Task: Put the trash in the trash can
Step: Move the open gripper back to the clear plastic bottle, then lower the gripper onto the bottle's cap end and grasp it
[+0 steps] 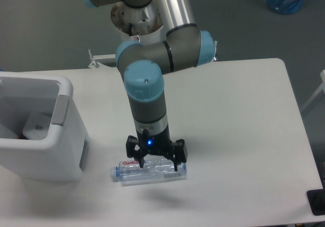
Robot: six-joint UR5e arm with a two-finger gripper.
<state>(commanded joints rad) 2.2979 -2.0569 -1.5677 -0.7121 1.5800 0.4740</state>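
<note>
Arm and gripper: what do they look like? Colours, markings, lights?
The arm has silver-grey metal tube links with light blue caps at the joints. Its wrist section is grey under a blue cap. The gripper is black with two dark fingers, and a small blue light glows on its body. No loose cables visible.

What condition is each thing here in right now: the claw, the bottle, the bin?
gripper: open, fingers straddling the bottle, not closed on it
bottle: crushed, lying on its side on the table, beside the bin
trash can: upright, open-topped, with something white inside
</note>
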